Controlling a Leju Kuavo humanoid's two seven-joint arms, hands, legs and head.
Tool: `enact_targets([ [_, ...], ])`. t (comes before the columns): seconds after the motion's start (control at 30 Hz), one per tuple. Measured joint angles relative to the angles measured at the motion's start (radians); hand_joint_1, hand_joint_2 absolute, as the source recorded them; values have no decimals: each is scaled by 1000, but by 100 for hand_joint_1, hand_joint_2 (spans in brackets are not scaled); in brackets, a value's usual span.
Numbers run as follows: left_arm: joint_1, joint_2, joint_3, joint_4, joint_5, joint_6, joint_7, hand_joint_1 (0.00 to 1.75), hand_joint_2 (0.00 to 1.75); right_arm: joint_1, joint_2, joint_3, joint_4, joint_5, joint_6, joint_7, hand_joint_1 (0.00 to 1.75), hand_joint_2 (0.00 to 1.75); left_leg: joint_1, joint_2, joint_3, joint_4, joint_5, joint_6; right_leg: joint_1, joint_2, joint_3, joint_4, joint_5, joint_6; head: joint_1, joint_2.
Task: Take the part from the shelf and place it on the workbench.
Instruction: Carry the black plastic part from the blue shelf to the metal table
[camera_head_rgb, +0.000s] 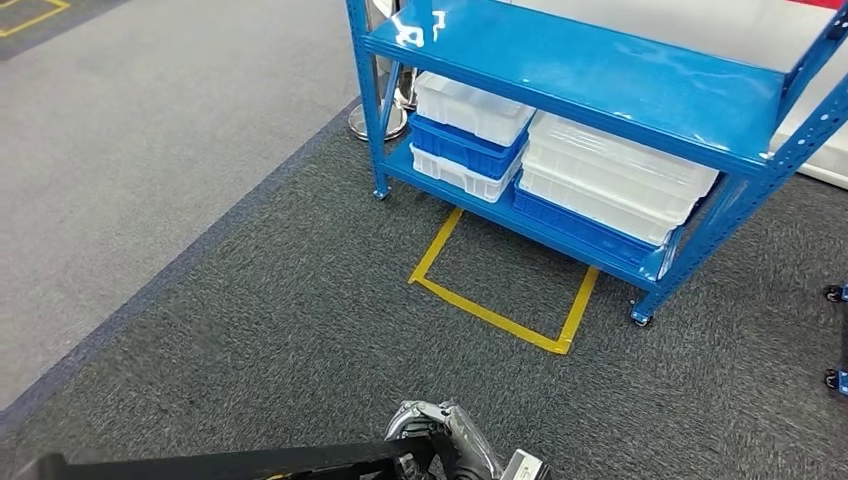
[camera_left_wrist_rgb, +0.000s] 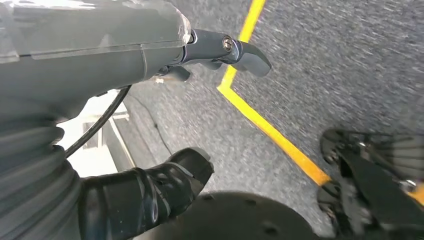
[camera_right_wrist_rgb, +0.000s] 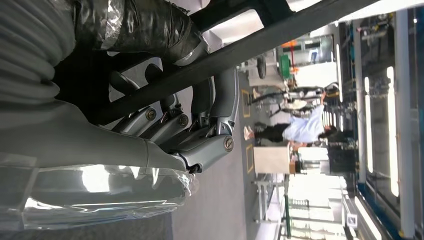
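Note:
A long black frame part (camera_head_rgb: 250, 462) lies across the bottom edge of the head view. My right hand (camera_head_rgb: 445, 435) grips its right end. In the right wrist view the fingers (camera_right_wrist_rgb: 200, 125) curl round the part's black bar (camera_right_wrist_rgb: 250, 45). My left hand (camera_left_wrist_rgb: 150, 55) hangs above the dark carpet with thumb (camera_left_wrist_rgb: 175, 175) and fingers apart and nothing between them. The blue shelf (camera_head_rgb: 600, 70) stands ahead at the upper right.
The shelf's lower level holds stacked white bins (camera_head_rgb: 610, 175) and two blue bins (camera_head_rgb: 460, 145). A yellow tape square (camera_head_rgb: 490, 310) marks the dark carpet in front of it. Black casters (camera_head_rgb: 835, 293) sit at the right edge. A person (camera_right_wrist_rgb: 300, 125) stands far off.

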Motion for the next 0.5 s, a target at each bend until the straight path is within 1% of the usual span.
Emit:
enact_targets([
  [0.03, 1, 0, 0, 0, 1, 1, 5, 0, 175, 1, 0, 1, 0, 0, -2, -2, 175, 175, -3, -6, -2, -4, 2, 3, 1, -9, 1, -2, 1, 4, 0, 0],
  [0.07, 2, 0, 0, 0, 2, 3, 12, 0, 175, 3, 0, 2, 0, 1, -5, -5, 175, 175, -2, -16, 0, -10, 6, 8, 2, -16, 3, -5, 2, 9, 0, 0],
  [0.1, 4, 0, -1, 0, 4, 6, 18, 0, 175, 3, -1, 5, 0, 1, -9, -9, 175, 175, 1, -24, 3, -19, 12, 11, 1, -9, 6, -4, -1, 14, 0, 0],
  [0.13, 5, 0, -1, 0, 5, 8, 22, 0, 175, 4, -1, 8, 0, 1, -13, -14, 175, 175, 5, -32, 7, -29, 19, 17, 0, 11, 2, 10, -15, 19, 1, 0],
  [0.17, 5, 0, -1, 0, 6, 10, 25, 0, 175, 5, -2, 12, 1, 1, -16, -18, 175, 175, 9, -40, 11, -38, 26, 21, -2, 38, -11, 44, -39, 24, 1, 0],
  [0.2, 4, -1, -2, 0, 7, 12, 26, 0, 175, 6, -3, 15, 3, 1, -18, -22, 175, 175, 11, -47, 9, -41, 30, 24, -6, 67, -35, 98, -72, 28, 2, 0],
  [0.23, 4, -1, -2, 0, 7, 14, 27, 0, 175, 8, -3, 17, 5, 1, -19, -24, 175, 175, 12, -56, 6, -40, 31, 27, -8, 85, -65, 163, -106, 30, 1, 0],
  [0.27, 3, -1, -3, 0, 7, 15, 27, 0, 175, 9, -4, 19, 8, 0, -19, -25, 175, 175, 12, -66, 2, -38, 32, 27, -10, 91, -92, 219, -128, 32, 2, 0],
  [0.3, 3, -2, -4, 0, 8, 16, 27, 0, 175, 9, -6, 20, 12, 0, -20, -25, 175, 175, 13, -78, 0, -35, 32, 27, -12, 94, -106, 249, -131, 34, 1, 0],
  [0.33, 4, -2, -5, 0, 8, 17, 27, 0, 175, 9, -7, 22, 15, 0, -21, -26, 175, 175, 13, -90, -2, -31, 31, 26, -14, 95, -102, 241, -114, 36, 1, 0],
  [0.37, 4, -2, -5, 0, 9, 17, 27, 0, 175, 9, -8, 23, 17, 0, -22, -26, 175, 175, 14, -103, -3, -26, 30, 23, -17, 99, -80, 198, -81, 37, 1, 0],
  [0.4, 4, -3, -6, 0, 11, 18, 28, 0, 175, 8, -9, 25, 18, -1, -22, -26, 175, 175, 15, -115, -4, -20, 27, 19, -21, 115, -49, 133, -47, 38, 1, 0],
  [0.43, 3, -4, -6, 0, 13, 18, 29, 0, 175, 7, -10, 27, 20, -1, -23, -27, 175, 175, 15, -127, -9, -10, 24, 13, -24, 138, -21, 73, -23, 38, 2, 0],
  [0.47, 2, -4, -6, 0, 16, 19, 30, 0, 175, 6, -11, 28, 22, -2, -24, -28, 175, 175, 14, -137, -14, -2, 22, 7, -27, 156, -4, 33, -10, 36, 1, 0],
  [0.5, 2, -4, -6, 0, 18, 20, 30, 0, 175, 5, -12, 30, 24, -2, -25, -28, 175, 175, 14, -146, -21, 3, 21, 0, -26, 170, 2, 14, -9, 33, 2, 0],
])
